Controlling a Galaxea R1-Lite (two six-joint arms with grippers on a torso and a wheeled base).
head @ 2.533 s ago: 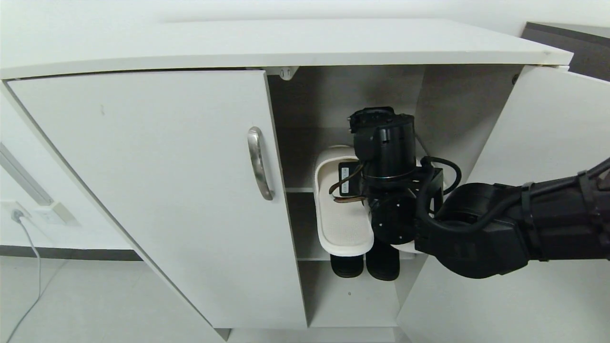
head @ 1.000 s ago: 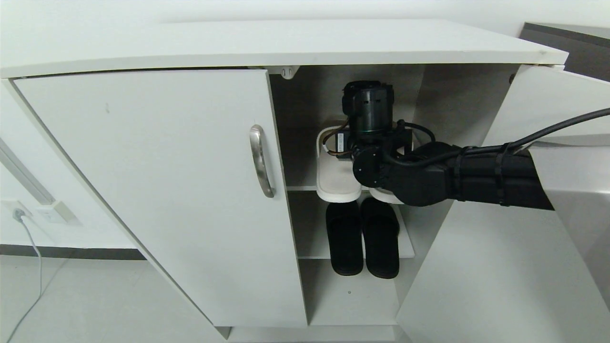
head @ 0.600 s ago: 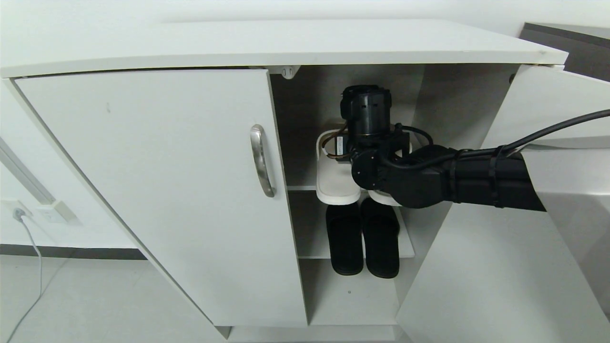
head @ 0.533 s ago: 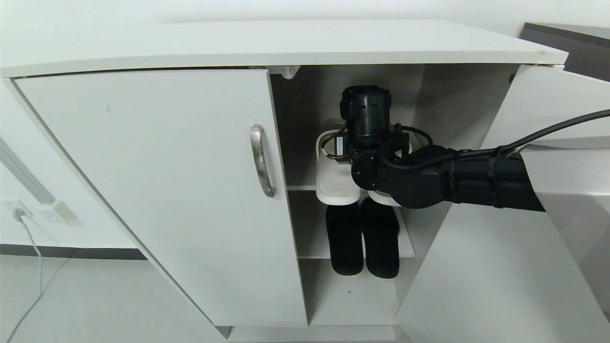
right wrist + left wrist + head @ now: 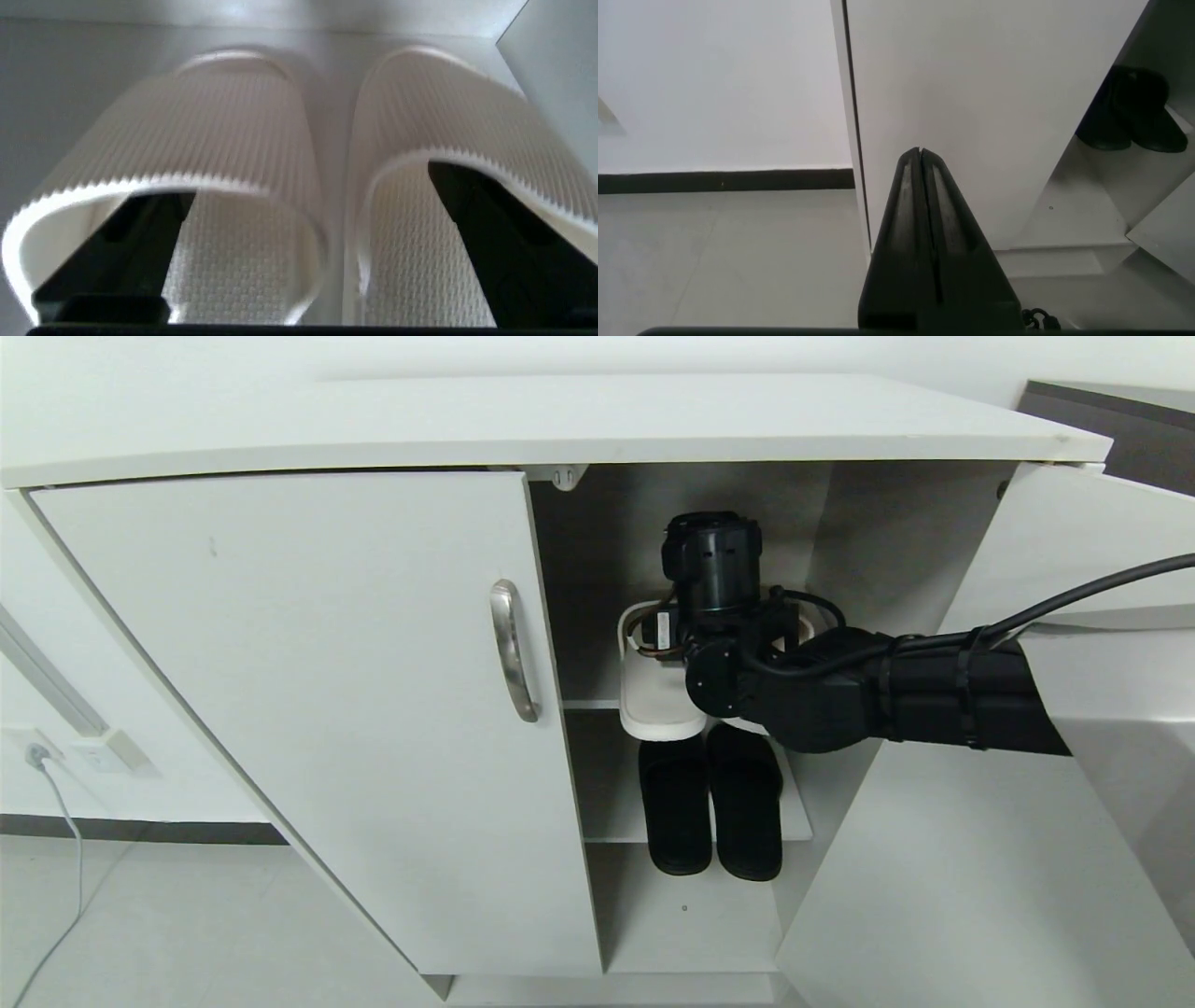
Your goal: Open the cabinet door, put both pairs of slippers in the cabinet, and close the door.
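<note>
The white cabinet [image 5: 560,420] has its right door [image 5: 980,859] swung open and its left door [image 5: 308,709] closed. A white pair of slippers [image 5: 653,705] [image 5: 234,140] lies side by side on the upper shelf, heels over the shelf edge. My right arm [image 5: 840,695] is inside the opening above them. My right gripper [image 5: 304,187] is open, with one black finger [image 5: 121,243] under each slipper's strap. A black pair of slippers [image 5: 709,812] [image 5: 1134,112] rests on the shelf below. My left gripper [image 5: 920,159] is shut and empty, low in front of the closed door.
The closed door carries a metal handle [image 5: 509,653]. A bottom compartment [image 5: 686,924] lies under the black pair. Grey floor [image 5: 140,933] spreads to the left, with a wall socket and cable [image 5: 37,761]. The open door stands close beside my right arm.
My right arm carried the white pair inward onto the upper shelf. In the last half second the wrist sank a little.
</note>
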